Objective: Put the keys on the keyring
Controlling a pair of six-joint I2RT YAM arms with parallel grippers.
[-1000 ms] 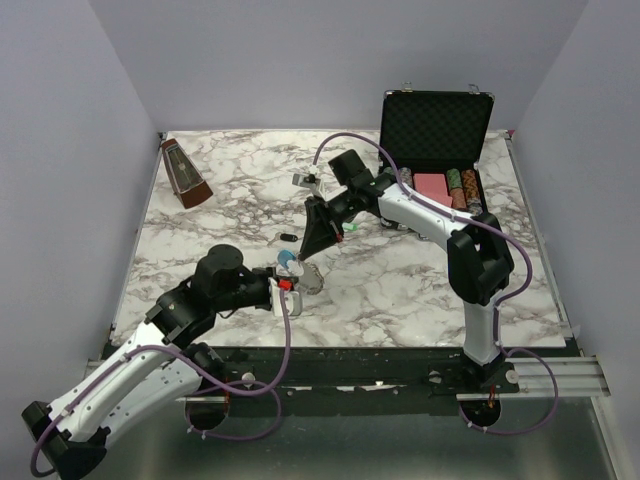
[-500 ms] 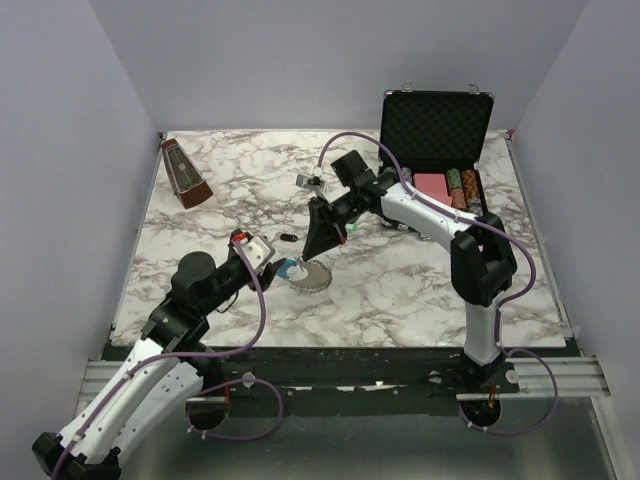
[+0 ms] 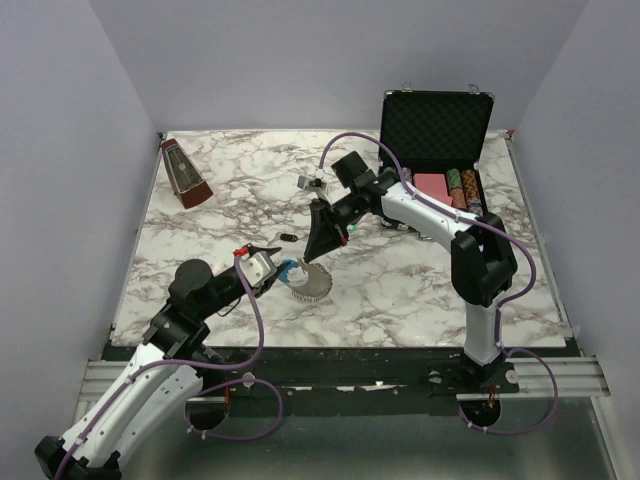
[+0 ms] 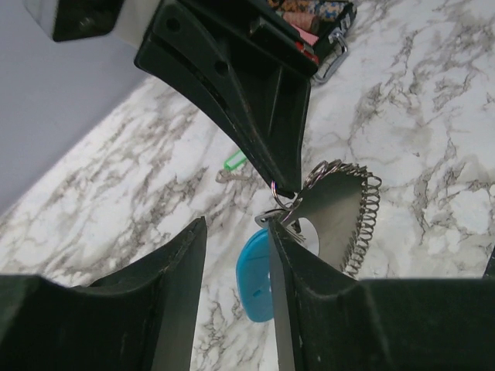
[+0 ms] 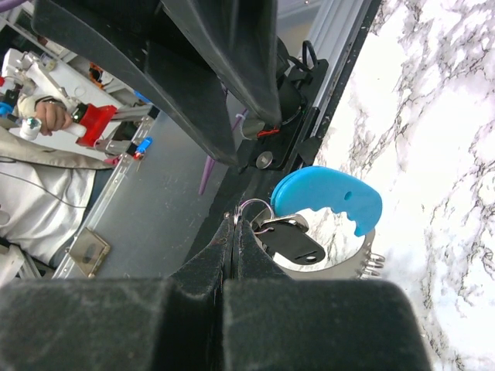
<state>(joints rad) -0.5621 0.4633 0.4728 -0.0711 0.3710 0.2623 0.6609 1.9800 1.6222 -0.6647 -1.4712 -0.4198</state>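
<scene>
The keyring (image 3: 308, 283) sat toward the near middle of the table (image 3: 400, 290), just ahead of my left gripper (image 3: 272, 262) and directly under the tip of my right gripper (image 5: 234, 224), which was held nearly level. My right gripper's fingers were pressed together, pinching the thin wire loop at the top of the keyring. Below that loop hung the light blue section (image 5: 329, 199) and a black key (image 5: 298, 241), with the silvery coiled links curving beneath them. I could not tell whether the keyring's lower edge rested on the table or hung just clear of it. My left gripper was parted, with a plain gap between its fingers. The blue section showed partly in that gap and the coiled links stood behind my right-hand finger (image 4: 309, 294), but I could not see either finger gripping anything. A green key (image 4: 234, 161) lay flat on the table a little beyond the keyring, apart from both grippers. Farther back on the right stood the open black case (image 3: 437, 130).
</scene>
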